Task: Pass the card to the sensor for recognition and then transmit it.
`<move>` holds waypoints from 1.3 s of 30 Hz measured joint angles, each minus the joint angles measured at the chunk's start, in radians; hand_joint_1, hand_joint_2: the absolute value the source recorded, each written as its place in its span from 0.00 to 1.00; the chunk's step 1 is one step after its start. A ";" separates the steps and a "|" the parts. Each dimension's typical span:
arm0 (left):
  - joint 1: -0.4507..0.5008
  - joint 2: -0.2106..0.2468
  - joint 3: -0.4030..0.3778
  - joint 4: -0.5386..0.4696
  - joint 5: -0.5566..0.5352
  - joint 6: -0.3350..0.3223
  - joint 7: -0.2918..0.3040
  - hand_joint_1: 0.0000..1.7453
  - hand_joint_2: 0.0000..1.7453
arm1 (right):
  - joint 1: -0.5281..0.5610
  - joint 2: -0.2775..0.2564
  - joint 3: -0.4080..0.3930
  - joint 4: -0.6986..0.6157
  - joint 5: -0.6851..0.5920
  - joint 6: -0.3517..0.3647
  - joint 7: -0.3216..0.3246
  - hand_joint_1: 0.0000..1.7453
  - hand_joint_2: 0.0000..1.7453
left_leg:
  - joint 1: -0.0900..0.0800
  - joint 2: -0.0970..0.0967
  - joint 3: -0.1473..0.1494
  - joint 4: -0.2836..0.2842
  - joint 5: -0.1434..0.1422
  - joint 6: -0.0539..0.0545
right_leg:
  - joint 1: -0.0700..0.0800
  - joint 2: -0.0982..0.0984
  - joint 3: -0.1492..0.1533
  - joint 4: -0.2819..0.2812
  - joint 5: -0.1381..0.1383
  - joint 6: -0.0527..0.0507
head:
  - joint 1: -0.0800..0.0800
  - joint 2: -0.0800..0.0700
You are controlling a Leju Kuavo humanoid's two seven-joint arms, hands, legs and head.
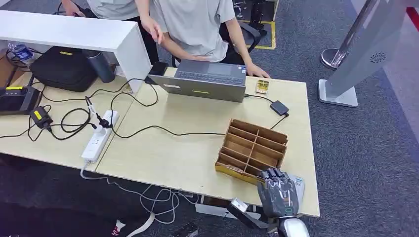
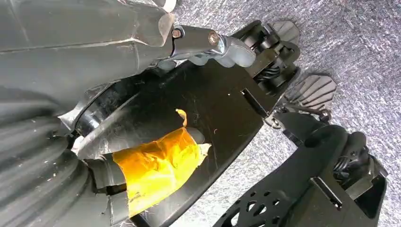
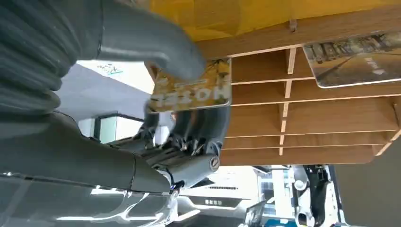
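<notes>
My right hand (image 1: 279,193) hovers at the near right table edge, just in front of the wooden divided card box (image 1: 252,148). In the right wrist view, thumb and fingers of this hand (image 3: 179,118) pinch a yellow hotel card (image 3: 191,90) at the front of the box (image 3: 331,113). Another card (image 3: 354,59) lies in one of the compartments. The small black power adapter (image 1: 279,107) sits behind the box, its cable running to the laptop. My left hand (image 2: 156,156) hangs over the grey carpet, holding nothing, with one finger wrapped in yellow tape.
A grey laptop (image 1: 207,79) stands at the table's far edge with a seated person (image 1: 197,24) behind it, one hand resting by a small yellow card (image 1: 262,87). On the left are a power strip (image 1: 99,136), cables and a black bag (image 1: 64,66). A sign stand base (image 1: 338,94) is at the right.
</notes>
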 joint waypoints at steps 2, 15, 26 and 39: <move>0.000 0.000 0.000 0.000 0.002 0.000 0.000 0.00 1.00 | 0.000 0.000 -0.002 -0.001 -0.018 0.000 -0.005 1.00 1.00 | 0.000 0.000 0.000 0.000 0.000 0.000 | 0.000 0.000 0.000 0.000 0.000 0.000 | 0.000 0.000; 0.007 0.003 -0.009 0.000 0.006 0.032 -0.043 0.00 1.00 | 0.028 -0.004 -0.050 -0.043 -0.066 0.010 -0.022 1.00 1.00 | 0.000 0.000 0.000 0.000 0.000 0.000 | 0.000 0.000 0.000 0.000 0.000 0.000 | 0.000 0.000; 0.004 -0.017 -0.018 -0.002 0.010 0.045 -0.052 0.00 1.00 | 0.045 -0.010 -0.058 -0.062 -0.066 0.012 -0.022 1.00 1.00 | 0.000 0.001 0.000 0.000 0.000 0.000 | 0.000 0.000 0.000 0.000 0.000 0.000 | 0.000 0.000; 0.003 -0.020 -0.021 -0.002 0.013 0.035 -0.038 0.00 1.00 | 0.028 -0.010 -0.061 -0.066 -0.065 0.039 -0.028 1.00 1.00 | 0.000 0.002 0.000 0.000 0.000 0.000 | 0.000 0.001 0.000 0.000 0.000 0.000 | 0.000 0.000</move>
